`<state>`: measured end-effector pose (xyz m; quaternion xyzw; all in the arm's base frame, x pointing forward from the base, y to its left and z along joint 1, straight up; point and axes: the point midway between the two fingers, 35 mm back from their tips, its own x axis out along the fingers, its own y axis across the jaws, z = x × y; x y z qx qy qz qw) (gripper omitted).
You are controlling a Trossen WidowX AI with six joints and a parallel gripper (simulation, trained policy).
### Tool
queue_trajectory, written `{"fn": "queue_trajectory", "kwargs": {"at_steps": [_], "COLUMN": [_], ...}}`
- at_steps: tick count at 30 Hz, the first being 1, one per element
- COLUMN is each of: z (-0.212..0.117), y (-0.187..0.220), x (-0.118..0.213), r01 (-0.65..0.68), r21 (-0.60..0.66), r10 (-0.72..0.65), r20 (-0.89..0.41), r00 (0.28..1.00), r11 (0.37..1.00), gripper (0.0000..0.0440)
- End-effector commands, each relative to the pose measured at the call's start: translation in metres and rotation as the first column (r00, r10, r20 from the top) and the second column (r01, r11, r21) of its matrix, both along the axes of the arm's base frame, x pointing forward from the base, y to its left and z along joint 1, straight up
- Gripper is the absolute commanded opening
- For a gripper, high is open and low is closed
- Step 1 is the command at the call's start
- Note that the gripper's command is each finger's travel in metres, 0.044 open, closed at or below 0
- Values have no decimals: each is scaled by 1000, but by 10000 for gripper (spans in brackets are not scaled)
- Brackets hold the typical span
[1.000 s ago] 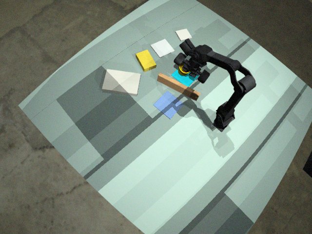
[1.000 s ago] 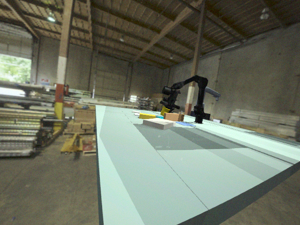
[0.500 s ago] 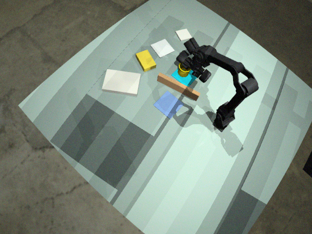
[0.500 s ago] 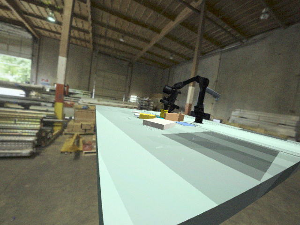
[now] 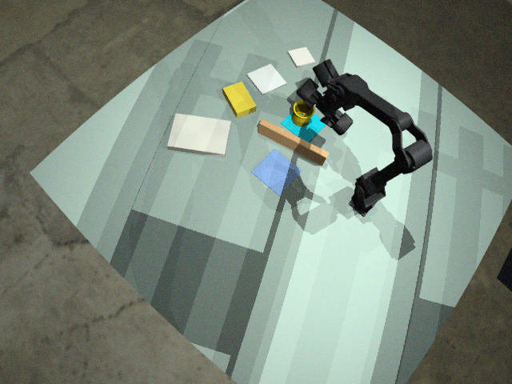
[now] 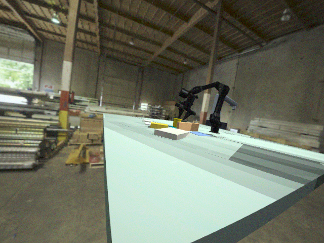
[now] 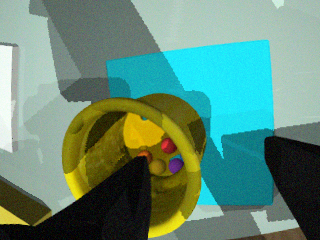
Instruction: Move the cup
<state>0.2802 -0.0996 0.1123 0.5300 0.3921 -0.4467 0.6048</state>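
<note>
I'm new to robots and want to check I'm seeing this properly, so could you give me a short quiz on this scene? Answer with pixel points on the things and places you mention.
1. True or false: the yellow cup [image 5: 301, 119] [image 6: 176, 122] [image 7: 187, 117] stands upright.
2. Which pad is under the cup: A) the blue one, B) the cyan one [image 5: 303, 131] [image 7: 235, 90]?
3. Fill in: the gripper [image 5: 324, 112] [image 6: 181, 119] [image 7: 207, 157] is ____ (open or shut).

Key: 1 true; 2 B; 3 open.

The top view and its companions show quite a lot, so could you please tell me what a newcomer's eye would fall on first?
Probably the yellow cup, upright on the bright cyan pad with colored marbles inside. Next, the black arm arching over the pale table, its open gripper at the cup.
</note>
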Motion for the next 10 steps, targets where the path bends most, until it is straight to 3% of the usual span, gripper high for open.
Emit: {"fn": "queue_trajectory", "kwargs": {"at_steps": [1, 5, 10], "z": [13, 29, 45], "y": [0, -3, -8], "x": [-2, -4, -6], "r01": [4, 14, 33], "r21": [2, -5, -8], "r10": [-5, -13, -32], "r20": [31, 66, 92], "r00": [999, 998, 995], "r11": [1000, 1000, 999], "gripper": [245, 282, 382]}}
